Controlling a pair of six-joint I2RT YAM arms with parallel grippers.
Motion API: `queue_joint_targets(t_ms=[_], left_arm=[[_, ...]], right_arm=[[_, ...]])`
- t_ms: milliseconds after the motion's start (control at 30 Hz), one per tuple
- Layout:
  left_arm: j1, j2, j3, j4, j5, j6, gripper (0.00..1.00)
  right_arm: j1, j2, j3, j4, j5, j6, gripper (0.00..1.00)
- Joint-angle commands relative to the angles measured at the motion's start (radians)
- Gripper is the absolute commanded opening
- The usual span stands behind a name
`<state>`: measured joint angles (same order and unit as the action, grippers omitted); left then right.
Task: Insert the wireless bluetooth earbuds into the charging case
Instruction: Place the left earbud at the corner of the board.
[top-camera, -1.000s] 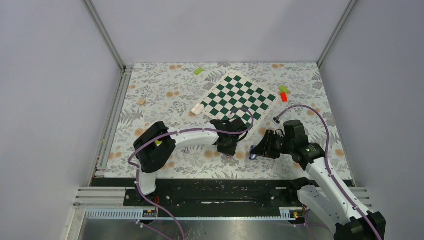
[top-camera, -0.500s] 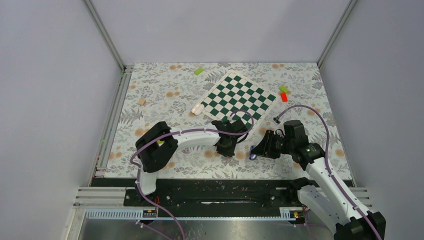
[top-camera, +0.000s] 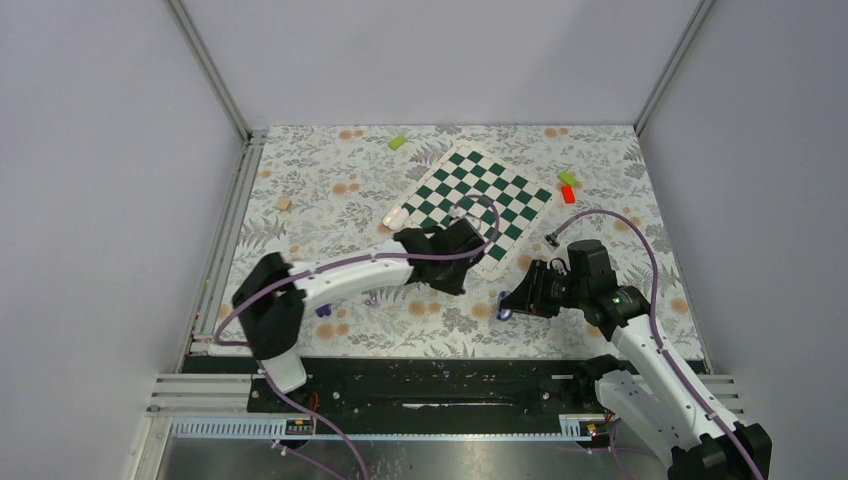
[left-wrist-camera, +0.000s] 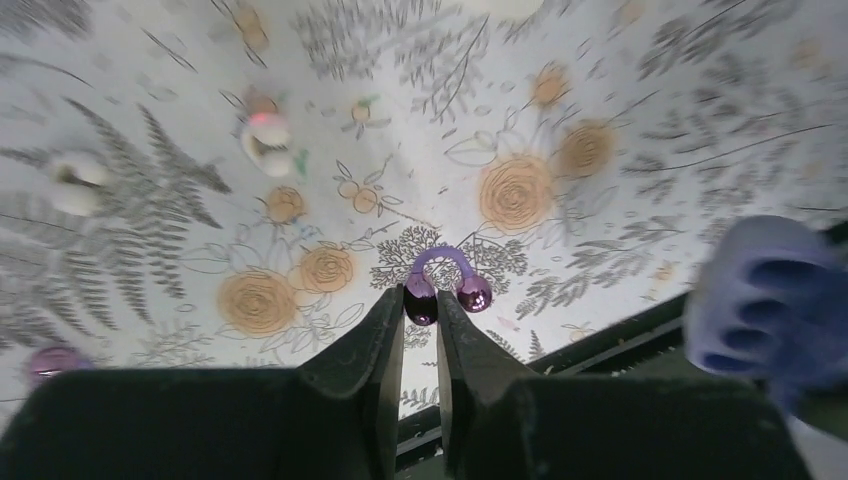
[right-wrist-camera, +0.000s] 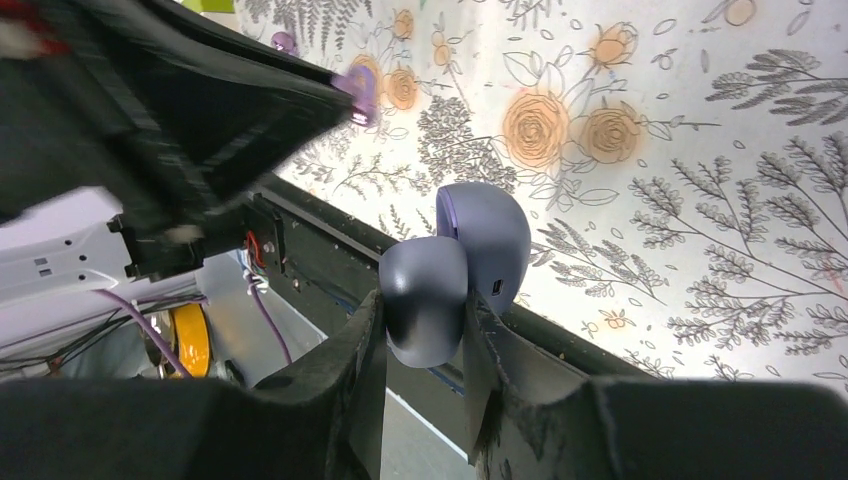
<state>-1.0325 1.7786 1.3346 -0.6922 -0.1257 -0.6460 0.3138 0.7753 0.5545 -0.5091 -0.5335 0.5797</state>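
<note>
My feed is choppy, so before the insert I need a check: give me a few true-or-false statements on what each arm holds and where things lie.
1. The right jaws grip an open purple case. True.
2. The left jaws are empty. False: they pinch a purple earbud at their tips.
3. The red block lies left of the chessboard. False: it lies off the board's right corner, next to a green block.
4. A white oval piece lies by the chessboard's left corner. True.
</note>
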Motion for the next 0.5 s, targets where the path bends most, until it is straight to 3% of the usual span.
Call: queue_joint_targets(t_ms=[0,133,333,467], left_arm=[[0.041,-0.210,-0.007,0.069,-0.080,0.139,0.02],[0.080,-0.386,-0.095,0.172,-0.090,0.213,0.01],[0.138,-0.610,-0.288,0.418,0.051,0.234,0.02],[0.140,-0.699,-0.405,0.589,0.131,0.228,0.04]], right_arm=[[-0.002,-0.014,0.027,0.070,-0.119,-0.021,0.00],[-0.002,-0.056,0.036,0.107,-0.237,-0.056,0.00],[-0.002,-0.094,0.039,0.192,-0.401,-0.050,0.00],[-0.002,-0.091,0.010,0.335,-0.475,0.036,0.00]])
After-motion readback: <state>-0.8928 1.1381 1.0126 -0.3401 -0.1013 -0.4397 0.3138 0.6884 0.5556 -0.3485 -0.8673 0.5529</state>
